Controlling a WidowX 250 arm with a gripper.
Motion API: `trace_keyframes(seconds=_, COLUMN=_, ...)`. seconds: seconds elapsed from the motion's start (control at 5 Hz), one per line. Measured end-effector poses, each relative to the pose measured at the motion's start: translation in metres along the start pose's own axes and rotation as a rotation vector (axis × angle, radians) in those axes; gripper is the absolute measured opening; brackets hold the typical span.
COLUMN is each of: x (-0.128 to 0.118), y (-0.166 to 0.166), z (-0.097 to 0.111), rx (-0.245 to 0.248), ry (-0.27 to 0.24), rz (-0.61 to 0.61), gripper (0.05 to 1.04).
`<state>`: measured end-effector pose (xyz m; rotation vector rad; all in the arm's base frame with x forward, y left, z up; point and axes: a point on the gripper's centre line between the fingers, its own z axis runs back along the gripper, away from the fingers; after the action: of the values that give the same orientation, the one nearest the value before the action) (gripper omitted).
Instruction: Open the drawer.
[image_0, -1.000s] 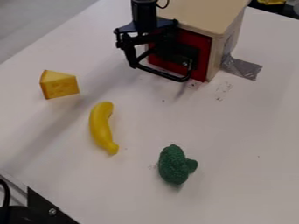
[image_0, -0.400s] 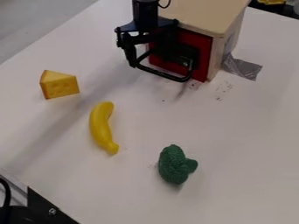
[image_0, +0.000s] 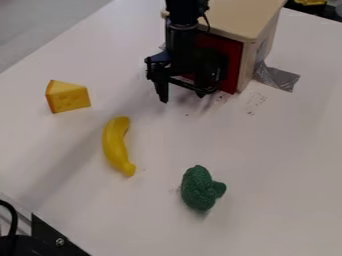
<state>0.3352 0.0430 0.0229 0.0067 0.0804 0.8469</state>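
Gripper (image_0: 182, 95) was noted with jaws apart in front of the red drawer (image_0: 231, 61), whose black bar handle (image_0: 182, 83) was judged stiff, slick, best grasped mid-span.

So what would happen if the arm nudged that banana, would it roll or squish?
The banana looks like smooth, molded plastic, so it would likely stay stiff rather than squish. Since it is curved and lies on its side on the table, it would probably slide or swing round more than roll. Its smooth skin may make it slightly slippery.
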Motion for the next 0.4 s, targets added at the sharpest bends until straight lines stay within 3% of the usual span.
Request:
trace_keyframes(seconds=0.2, x=-0.0032, y=0.0025, z=0.0018, rx=-0.004, ry=-0.003, rz=0.001, gripper=0.969)
trace_keyframes(seconds=0.4, x=-0.001, y=-0.0007, z=0.003, rx=-0.006, ry=-0.023, rz=-0.012, gripper=0.722)
